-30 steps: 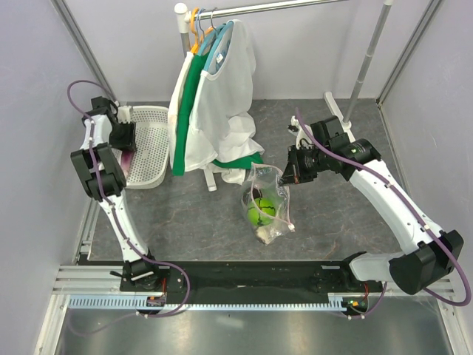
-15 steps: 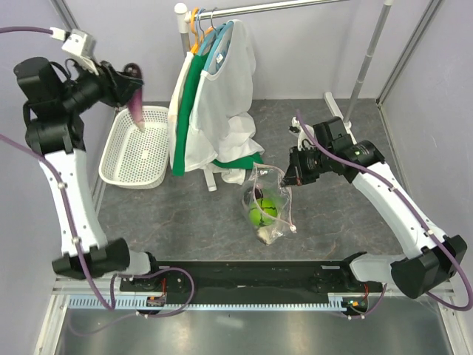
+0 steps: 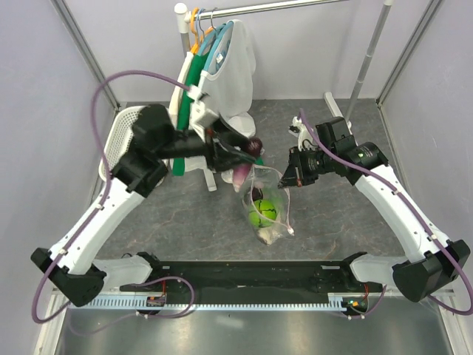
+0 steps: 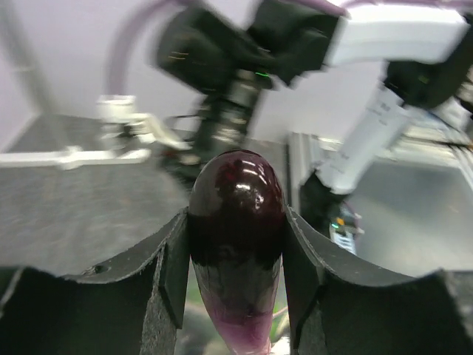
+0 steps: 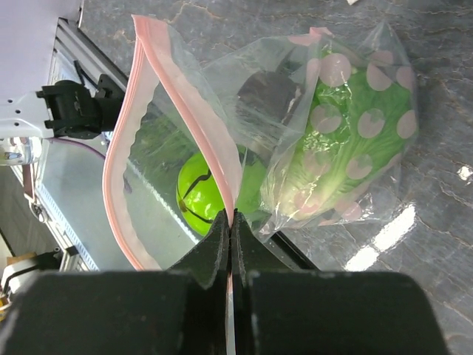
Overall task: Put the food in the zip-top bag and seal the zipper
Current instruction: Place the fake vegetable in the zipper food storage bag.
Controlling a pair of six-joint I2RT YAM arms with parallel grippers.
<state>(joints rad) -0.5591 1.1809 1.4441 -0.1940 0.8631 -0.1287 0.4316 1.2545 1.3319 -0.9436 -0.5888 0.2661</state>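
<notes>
My left gripper (image 3: 247,157) is shut on the purple eggplant (image 3: 242,171) and holds it just above the open mouth of the zip-top bag (image 3: 267,203). In the left wrist view the eggplant (image 4: 236,244) fills the gap between the fingers (image 4: 168,274). My right gripper (image 3: 290,176) is shut on the bag's pink zipper strip (image 5: 214,148) and holds the mouth up and open. Inside the bag lie the lettuce (image 5: 347,140), the green round fruit (image 5: 198,196) and a dark vegetable (image 3: 266,235).
A white basket (image 3: 122,126) sits at the far left. A clothes rack with a white mesh garment (image 3: 225,89) and green cloth stands just behind the bag. The right arm (image 3: 384,192) crosses the right side.
My left arm has swung from the basket at far left to the middle, carrying the eggplant to just above the bag's mouth. The right gripper has kept hold of the bag.
</notes>
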